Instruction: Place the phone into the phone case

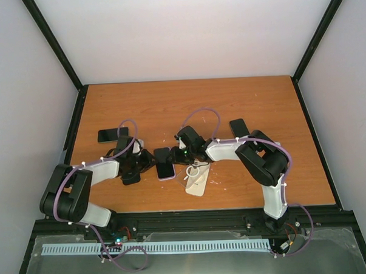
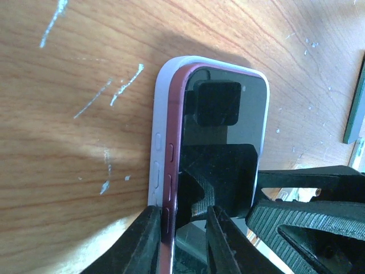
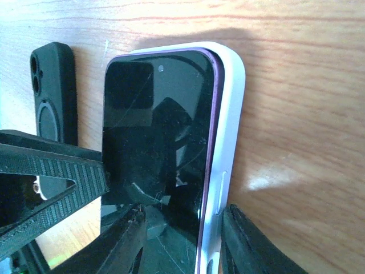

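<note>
**Top view.** The phone (image 1: 164, 164) lies mid-table (image 1: 188, 106), flanked by the left gripper (image 1: 146, 159) and the right gripper (image 1: 181, 154). This view shows both arms together.

**Left wrist.** The phone's left edge stands proud of the phone case (image 2: 161, 103). Judged unseated. The fingers are narrow and astride that edge. Whether they clamp it cannot be told.

**Right wrist.** The right edge appears seated. The fingers are narrow and astride the case wall, grip undetermined. This view shows a black case (image 3: 54, 94) lying near.

**Recommendation.** Steady the case on the right. Press the raised edge straight down, clear of the side buttons.
</note>
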`<state>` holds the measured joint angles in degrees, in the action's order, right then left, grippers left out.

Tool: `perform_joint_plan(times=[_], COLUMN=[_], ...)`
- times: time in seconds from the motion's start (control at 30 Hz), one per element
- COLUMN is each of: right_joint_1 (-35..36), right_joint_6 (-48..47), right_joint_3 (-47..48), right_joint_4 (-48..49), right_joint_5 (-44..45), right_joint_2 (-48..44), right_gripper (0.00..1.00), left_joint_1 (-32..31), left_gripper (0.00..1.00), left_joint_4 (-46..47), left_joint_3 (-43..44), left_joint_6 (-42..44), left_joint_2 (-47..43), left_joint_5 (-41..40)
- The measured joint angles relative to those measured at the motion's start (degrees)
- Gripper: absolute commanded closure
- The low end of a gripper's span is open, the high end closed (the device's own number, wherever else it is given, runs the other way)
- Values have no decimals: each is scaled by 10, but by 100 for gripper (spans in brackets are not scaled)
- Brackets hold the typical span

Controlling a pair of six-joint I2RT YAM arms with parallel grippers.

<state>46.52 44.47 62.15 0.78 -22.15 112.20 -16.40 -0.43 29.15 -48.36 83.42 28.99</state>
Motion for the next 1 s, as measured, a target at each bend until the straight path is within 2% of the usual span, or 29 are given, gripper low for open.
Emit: perform_joint_plan(times=[0.33, 1.0], right_joint_1=[-6, -11], right_joint_6=[56, 117], right_joint_3=[-23, -49], right_joint_4=[56, 164], right_joint_5=[-46, -109], right_joint_2=[-5, -9], right_gripper=[63, 60], left_joint_1=[0, 1], left_gripper=[74, 61], left_joint_4=[-13, -30], left_joint_3=[-13, -32], left_joint_6=[6, 10], left_joint_2=[-25, -58], left_joint_5=[-11, -20])
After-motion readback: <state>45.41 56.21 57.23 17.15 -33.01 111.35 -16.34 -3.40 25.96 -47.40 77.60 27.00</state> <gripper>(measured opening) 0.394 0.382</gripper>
